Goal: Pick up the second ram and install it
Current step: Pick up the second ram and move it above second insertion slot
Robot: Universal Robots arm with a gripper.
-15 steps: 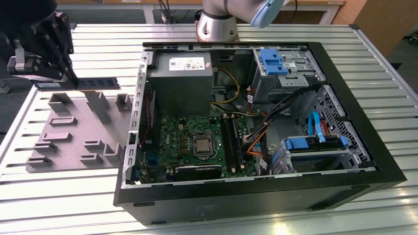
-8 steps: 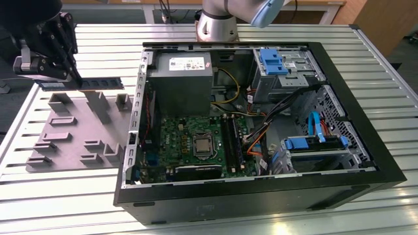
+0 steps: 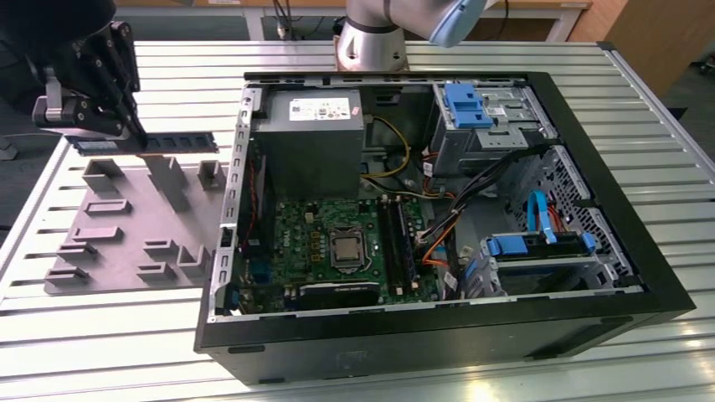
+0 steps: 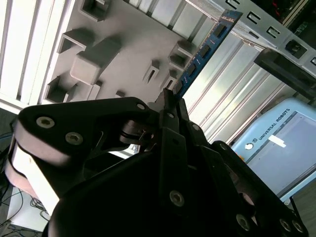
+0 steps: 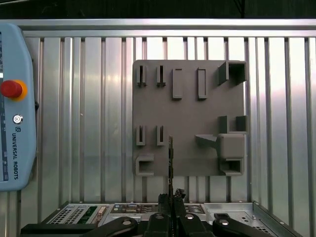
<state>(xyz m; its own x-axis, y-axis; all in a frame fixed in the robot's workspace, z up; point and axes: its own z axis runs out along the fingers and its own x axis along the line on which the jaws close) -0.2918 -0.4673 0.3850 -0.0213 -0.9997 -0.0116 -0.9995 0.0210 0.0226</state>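
Observation:
In the exterior view my gripper (image 3: 131,134) hangs at the far left, above the back edge of the grey holder plate (image 3: 123,243). It is shut on the second ram (image 3: 151,142), a thin green-blue strip with black chips that lies level and juts toward the computer case. The second wrist view has the ram (image 4: 205,47) running away from the shut fingertips (image 4: 172,104), clear of the plate (image 4: 123,49). In the first wrist view the ram (image 5: 171,155) appears edge-on, rising from the gripper (image 5: 171,195). The black memory slots (image 3: 397,243) sit on the green motherboard (image 3: 324,243) inside the case.
The open black computer case (image 3: 447,335) takes up the exterior view's middle and right, with a power supply (image 3: 307,138), blue drive brackets (image 3: 464,105) and loose cables (image 3: 447,234) inside. A teach pendant (image 5: 15,113) lies on the slatted metal table (image 5: 84,123) beside the plate.

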